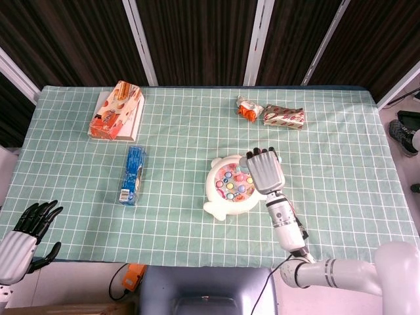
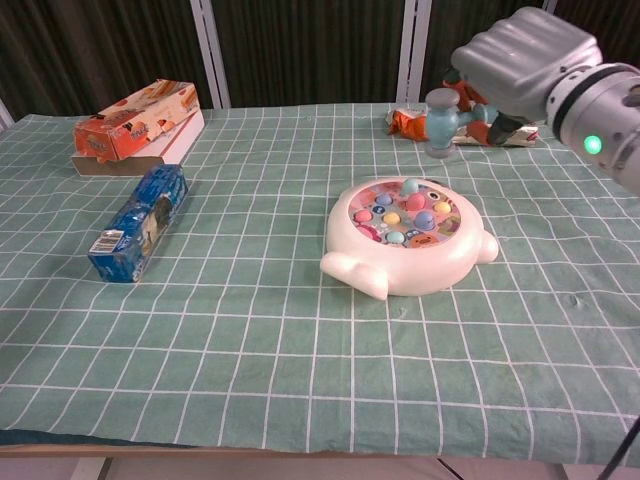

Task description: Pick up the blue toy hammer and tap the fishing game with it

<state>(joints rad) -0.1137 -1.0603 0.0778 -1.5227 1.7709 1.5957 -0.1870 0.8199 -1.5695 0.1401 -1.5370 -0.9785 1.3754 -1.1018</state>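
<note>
The white round fishing game (image 1: 228,188) (image 2: 408,240), with coloured pegs on top, lies on the green checked tablecloth near the middle. My right hand (image 1: 264,172) (image 2: 520,62) grips the blue toy hammer (image 2: 441,123), whose head hangs in the air above the game's far right side, not touching it. In the head view the hand hides most of the hammer. My left hand (image 1: 26,230) hovers off the table's front left corner with fingers spread and nothing in it.
A blue packet (image 1: 133,174) (image 2: 140,222) lies left of the game. An orange box on a white tray (image 1: 117,110) (image 2: 137,119) sits at the back left. Snack wrappers (image 1: 283,117) (image 2: 405,122) lie at the back right.
</note>
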